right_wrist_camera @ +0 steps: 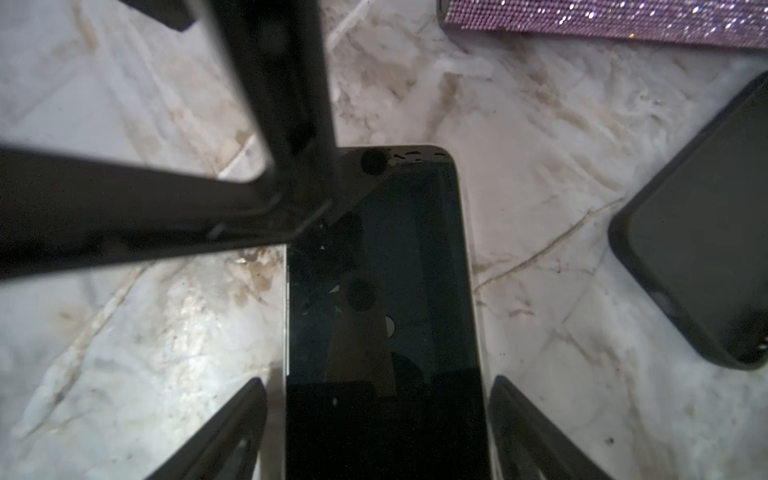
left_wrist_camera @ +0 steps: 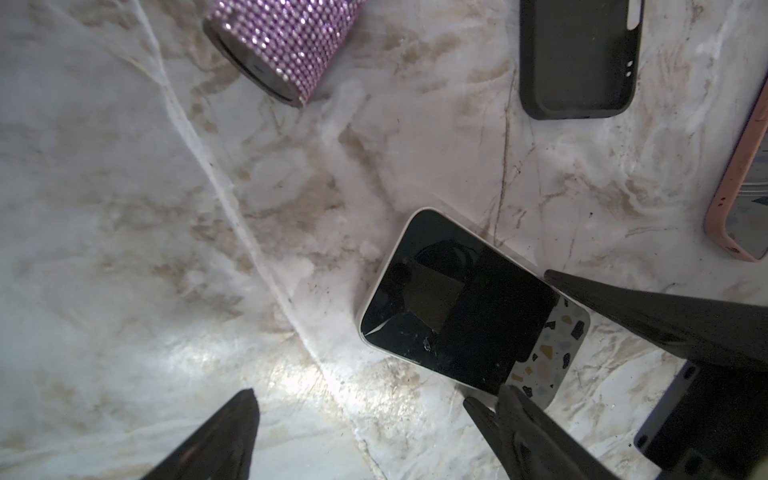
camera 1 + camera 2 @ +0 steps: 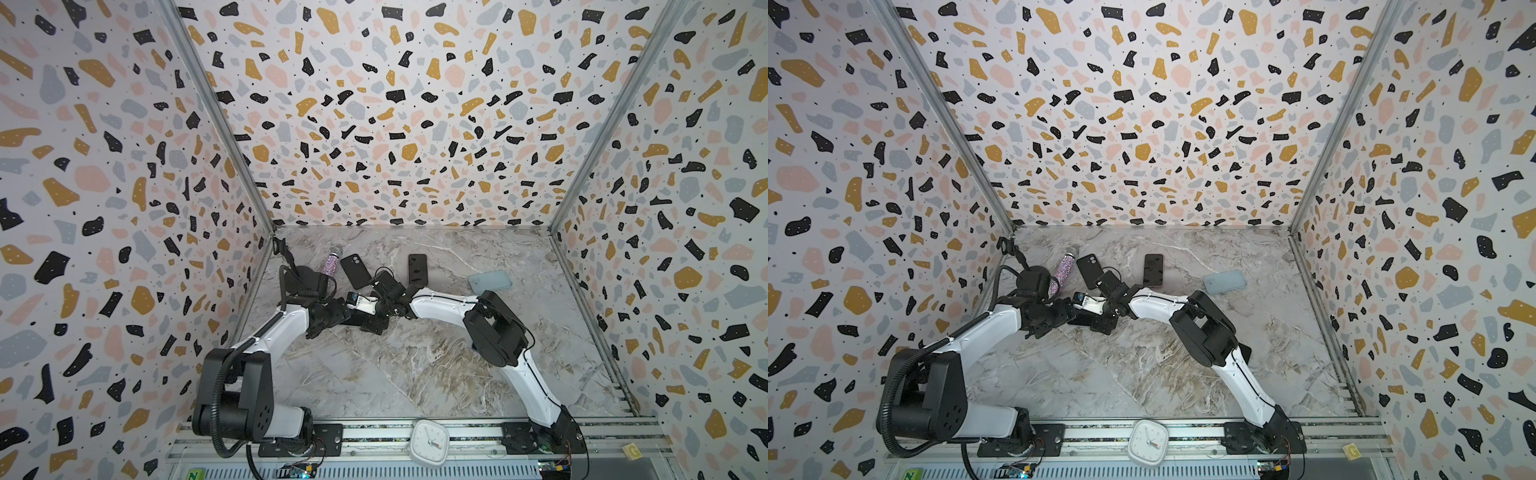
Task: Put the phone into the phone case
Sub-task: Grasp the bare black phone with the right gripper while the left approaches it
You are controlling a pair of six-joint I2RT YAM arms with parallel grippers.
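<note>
The phone (image 2: 457,307) lies screen up on the marble table, a dark screen with a pale rim. My right gripper (image 1: 380,415) is open and straddles its near end, one finger (image 1: 224,432) on each long side, with a thin gap on one side. My left gripper (image 2: 365,415) is wide open. One of its fingertips (image 2: 511,415) touches the phone's edge near a corner, and the other hangs over bare table. An empty black phone case (image 2: 577,54) lies open side up a little beyond the phone (image 3: 355,270). In both top views the grippers (image 3: 374,318) partly hide the phone.
A purple glitter bottle (image 3: 331,264) lies beside the black case. A second phone in a pink case (image 3: 417,268) lies just behind the right wrist. A pale blue case (image 3: 489,281) sits farther right. A white clock (image 3: 430,441) rests on the front rail.
</note>
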